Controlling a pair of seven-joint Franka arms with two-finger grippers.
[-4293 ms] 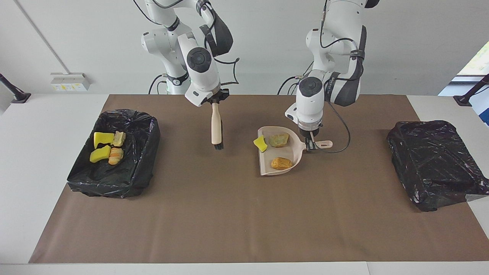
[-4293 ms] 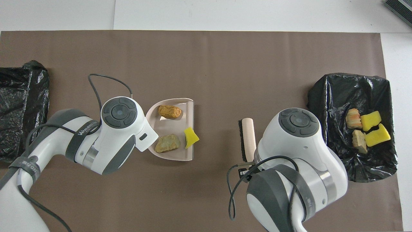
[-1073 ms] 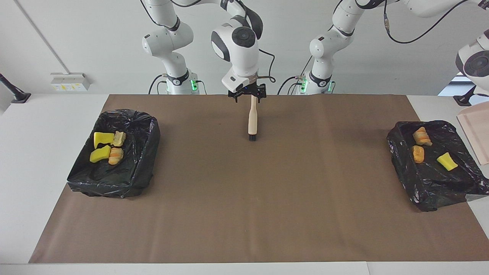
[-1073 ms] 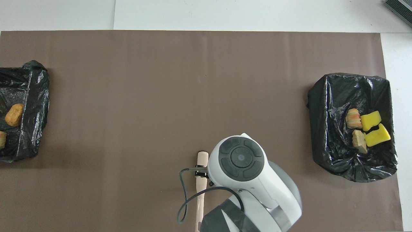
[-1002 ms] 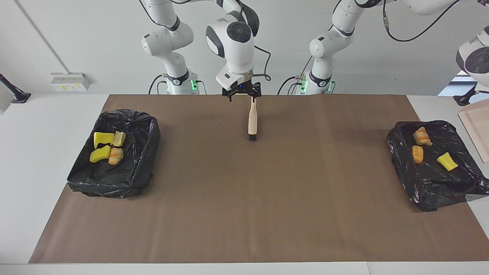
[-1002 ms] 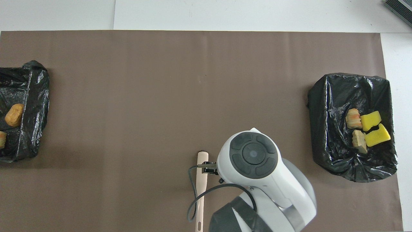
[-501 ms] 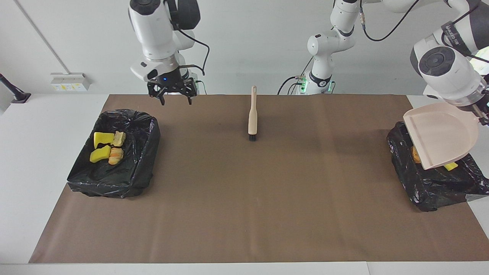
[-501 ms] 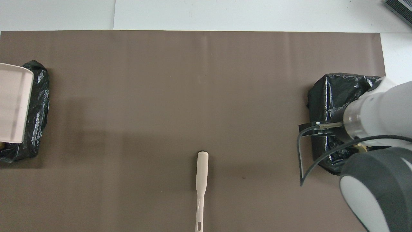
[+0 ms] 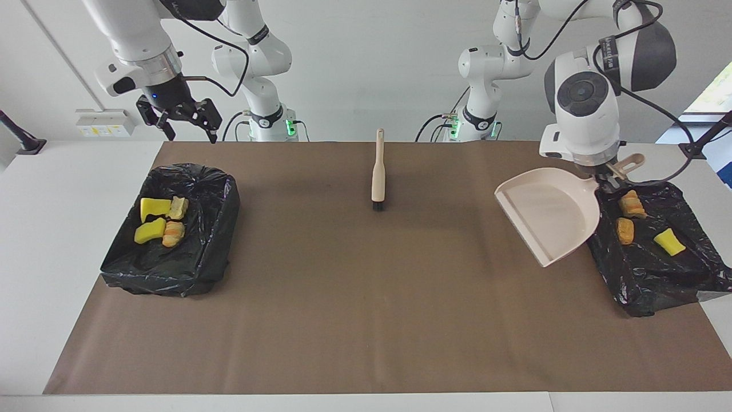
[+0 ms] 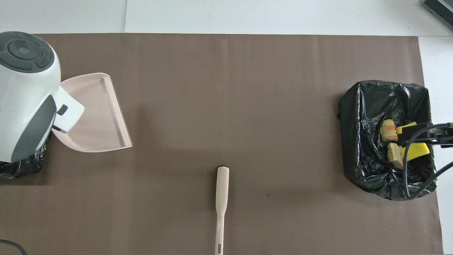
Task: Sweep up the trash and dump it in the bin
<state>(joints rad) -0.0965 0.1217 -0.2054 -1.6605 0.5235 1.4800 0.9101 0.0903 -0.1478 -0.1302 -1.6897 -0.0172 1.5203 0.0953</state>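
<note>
A white table carries a brown mat over most of its top. On the mat lie three things: a beige brush at 12 o'clock in the facing view, bristle end pointing away from the robots, a black-lined bin at 9 o'clock, and another black-lined bin at 3 o'clock.
</note>
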